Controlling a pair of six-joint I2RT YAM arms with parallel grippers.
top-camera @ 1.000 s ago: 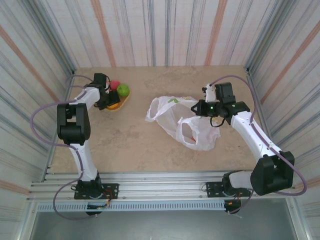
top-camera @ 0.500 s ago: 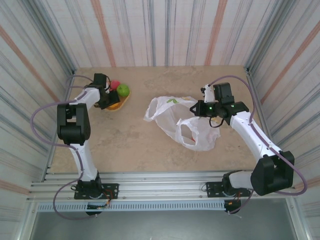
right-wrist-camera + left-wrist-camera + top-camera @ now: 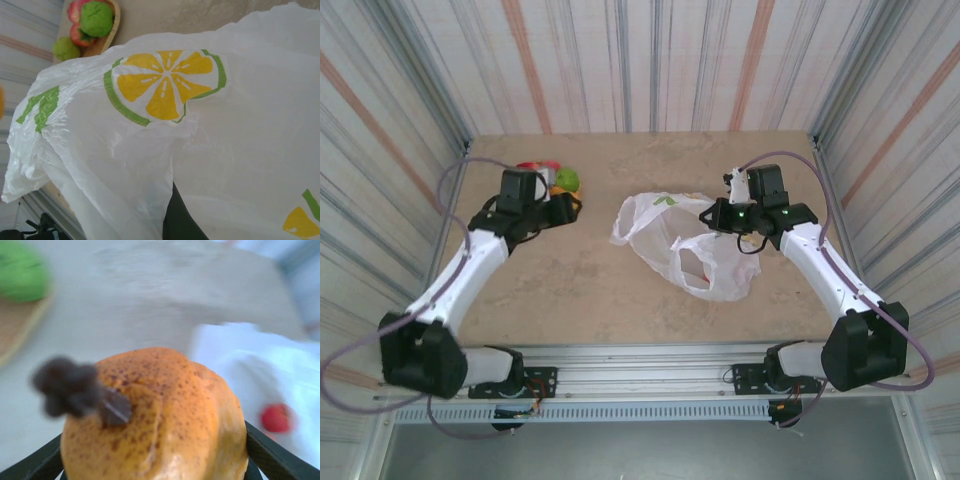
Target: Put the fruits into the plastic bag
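My left gripper point(image 3: 155, 462) is shut on a speckled orange fruit point(image 3: 165, 410) with a dark stem, held off the table between the tan woven tray point(image 3: 15, 332) and the plastic bag point(image 3: 255, 370). In the top view the left gripper point(image 3: 568, 205) covers part of the tray. A green apple point(image 3: 567, 181) and red fruits point(image 3: 532, 167) stay at the tray. A small red fruit point(image 3: 276, 417) shows at the bag. My right gripper point(image 3: 720, 215) is shut on the bag's point(image 3: 690, 245) upper edge, holding it raised. Its dark finger point(image 3: 175, 220) is pinched in white film.
The right wrist view shows the tray point(image 3: 116, 20) holding a peach point(image 3: 75, 9), a green fruit point(image 3: 96, 17) and a strawberry point(image 3: 80, 36), with another green fruit point(image 3: 65, 48) beside it. Striped walls enclose three sides. Bare tabletop point(image 3: 580, 290) lies in front of the bag.
The left arm has swung off the tray toward the bag, carrying the orange fruit. The right gripper has stayed shut on the bag, whose left edge has shifted slightly.
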